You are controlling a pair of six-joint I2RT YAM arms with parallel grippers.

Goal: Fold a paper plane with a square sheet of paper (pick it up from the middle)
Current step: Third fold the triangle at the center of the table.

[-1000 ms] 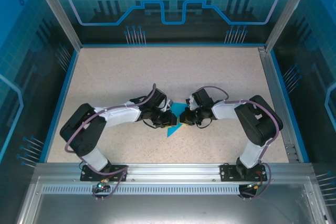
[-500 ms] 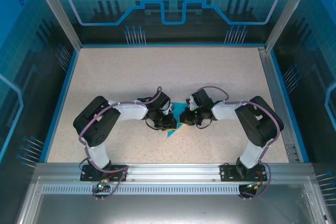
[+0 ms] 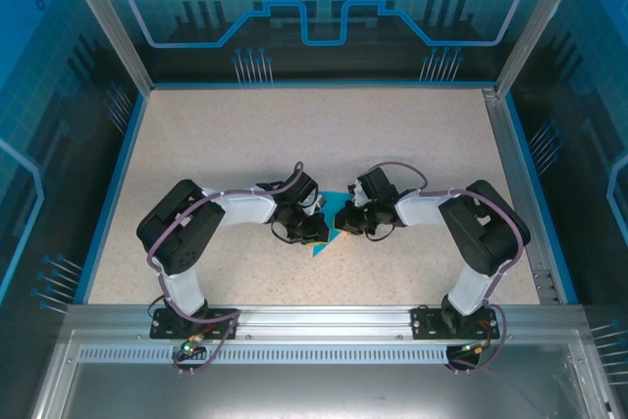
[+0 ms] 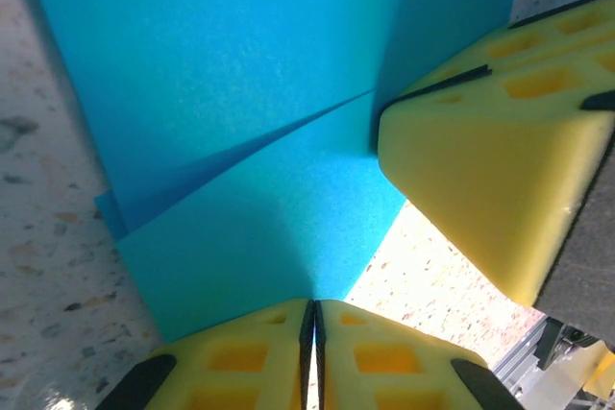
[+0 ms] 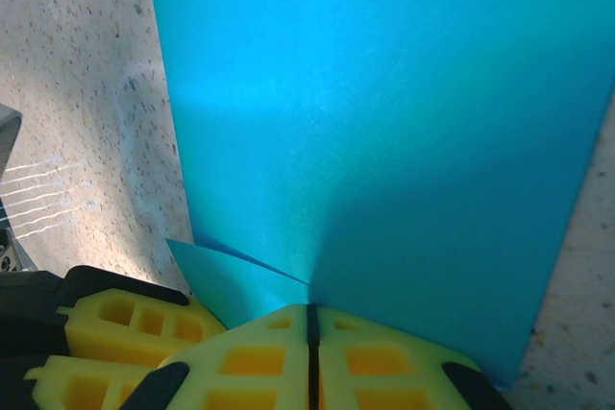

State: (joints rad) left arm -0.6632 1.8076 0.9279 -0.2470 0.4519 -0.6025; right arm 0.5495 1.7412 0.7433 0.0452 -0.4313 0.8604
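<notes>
Top external view: speckled beige tabletop (image 3: pixel 245 134); blue rim (image 3: pixel 110 193) along its left, far and right edges; aluminium rail (image 3: pixel 324 319) across the near edge, both arm bases bolted to it; translucent blue panels (image 3: pixel 324 7) with circuit-style print wall the cell; silver posts (image 3: pixel 103 22) rise from the far corners.

The paper (image 3: pixel 321 246) lies about midway between the left and right edges, nearer the near edge than the far; a small cyan triangle pokes out towards the near edge, a wider part shows between the tools and beyond them towards the far edge. Over it the left gripper (image 3: pixel 314 232) and right gripper (image 3: pixel 342 222) meet nose to nose, arms bent inward from either side; purple cables (image 3: pixel 392 166) loop along each arm.

Jaw state unreadable from overhead; the wrist views give it. Left wrist view: own yellow pads (image 4: pixel 240 362) pressed together, paper edge pinched in the seam; a diagonal crease (image 4: pixel 279 127) crosses the paper, one layer over another; the right tool's pad sits against the paper's right side. Right wrist view: own jaws likewise clamped on the paper edge; a broad flat cyan face, a small flap (image 5: pixel 231 280) at lower left; the left tool's pads just beside it. Whether the paper is off the tabletop, cannot tell.
</notes>
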